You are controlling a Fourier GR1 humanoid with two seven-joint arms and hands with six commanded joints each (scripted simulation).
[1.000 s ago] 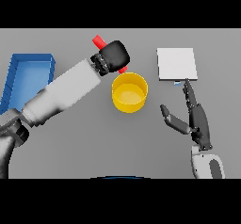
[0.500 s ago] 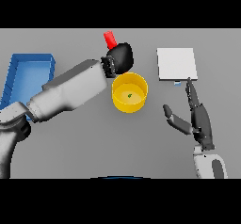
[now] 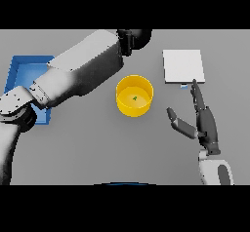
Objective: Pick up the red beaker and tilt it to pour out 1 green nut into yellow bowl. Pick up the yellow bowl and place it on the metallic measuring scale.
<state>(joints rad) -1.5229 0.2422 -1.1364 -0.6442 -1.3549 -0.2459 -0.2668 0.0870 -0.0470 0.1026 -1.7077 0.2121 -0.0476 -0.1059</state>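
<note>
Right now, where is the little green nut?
In the head view the green nut lies inside the yellow bowl at the table's middle, left of the metallic scale and the right hand.

even, soft light; faint shadows under the yellow bowl [image 3: 134, 95].

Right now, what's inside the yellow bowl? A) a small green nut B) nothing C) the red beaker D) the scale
A: a small green nut lies on the floor of the yellow bowl, which stands on the table left of the scale.
</note>
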